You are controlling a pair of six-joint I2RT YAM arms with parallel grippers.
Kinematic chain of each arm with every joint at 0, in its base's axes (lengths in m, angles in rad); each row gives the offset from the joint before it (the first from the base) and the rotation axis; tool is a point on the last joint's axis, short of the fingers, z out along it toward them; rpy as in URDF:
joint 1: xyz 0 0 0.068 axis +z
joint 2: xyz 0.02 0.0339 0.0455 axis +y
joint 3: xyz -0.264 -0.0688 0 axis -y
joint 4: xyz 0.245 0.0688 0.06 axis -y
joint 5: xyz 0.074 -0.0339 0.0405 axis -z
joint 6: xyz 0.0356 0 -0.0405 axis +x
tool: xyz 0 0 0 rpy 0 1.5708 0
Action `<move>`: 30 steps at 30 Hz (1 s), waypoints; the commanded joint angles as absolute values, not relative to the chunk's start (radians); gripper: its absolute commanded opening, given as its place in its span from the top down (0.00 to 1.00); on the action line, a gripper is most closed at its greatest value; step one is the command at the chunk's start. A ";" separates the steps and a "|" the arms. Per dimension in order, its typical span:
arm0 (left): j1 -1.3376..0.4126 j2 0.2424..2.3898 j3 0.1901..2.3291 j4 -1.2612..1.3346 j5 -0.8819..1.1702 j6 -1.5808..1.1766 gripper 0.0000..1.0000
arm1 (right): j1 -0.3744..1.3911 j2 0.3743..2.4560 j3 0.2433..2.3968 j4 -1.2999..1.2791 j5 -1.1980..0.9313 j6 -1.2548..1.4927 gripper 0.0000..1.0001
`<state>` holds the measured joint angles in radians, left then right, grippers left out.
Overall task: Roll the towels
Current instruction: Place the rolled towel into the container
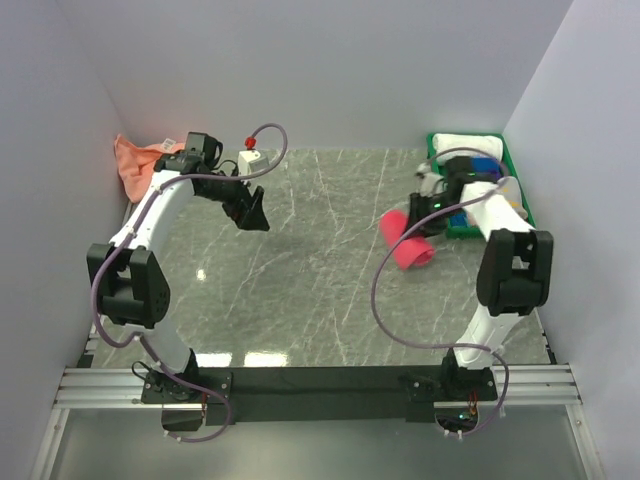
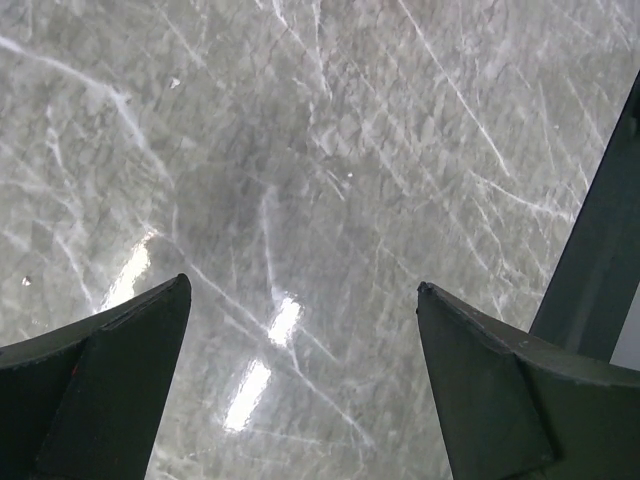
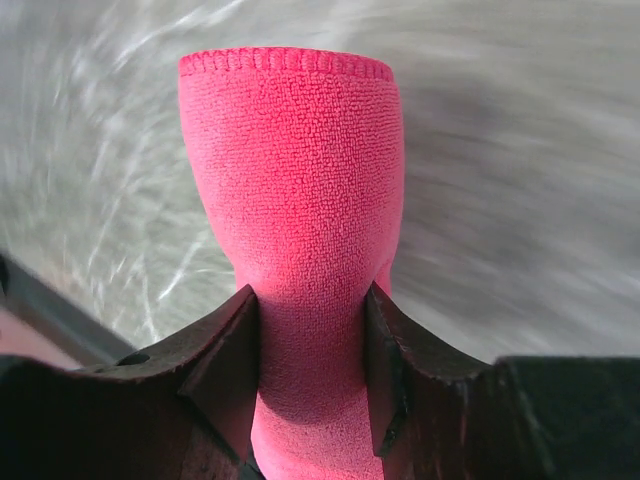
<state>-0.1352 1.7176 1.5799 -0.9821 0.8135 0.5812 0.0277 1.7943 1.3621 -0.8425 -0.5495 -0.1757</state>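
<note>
A crimson pink towel (image 1: pixel 408 243), rolled into a tube, is held above the marble table right of centre. My right gripper (image 1: pixel 426 214) is shut on it; in the right wrist view both fingers pinch the roll (image 3: pixel 295 170) at its waist, around my right gripper (image 3: pixel 311 290). Over the table's back left my left gripper (image 1: pixel 251 213) hangs open. The left wrist view shows my left gripper (image 2: pixel 303 300) spread wide with only bare marble between the fingers. A salmon orange towel (image 1: pixel 133 160) sits crumpled in the back left corner.
A green tray (image 1: pixel 433 148) stands at the back right, behind the right arm, holding a white towel (image 1: pixel 465 142) and a blue towel (image 1: pixel 487 165). White walls close in the table on three sides. The dark base rail (image 1: pixel 320 380) runs along the near edge.
</note>
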 commanded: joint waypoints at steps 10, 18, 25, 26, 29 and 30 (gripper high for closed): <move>-0.176 1.819 1.732 -1.000 0.853 0.489 0.00 | -0.290 1.845 1.748 -0.969 -0.451 -0.184 1.00; -0.179 1.813 1.701 -0.968 0.839 0.460 0.00 | -0.334 2.026 1.989 -0.968 -0.431 -0.176 1.00; -0.178 1.746 1.585 -0.933 0.801 0.477 0.00 | -0.341 2.151 2.094 -0.947 -0.356 -0.169 1.00; -0.178 1.734 1.568 -0.927 0.798 0.479 0.00 | -0.344 2.154 2.088 -0.939 -0.354 -0.170 1.00; -0.176 1.720 1.546 -0.930 0.788 0.483 0.01 | -0.351 2.178 2.083 -0.927 -0.357 -0.170 1.00; -0.175 1.721 1.545 -0.933 0.787 0.485 0.01 | -0.354 2.196 2.086 -0.927 -0.356 -0.169 1.00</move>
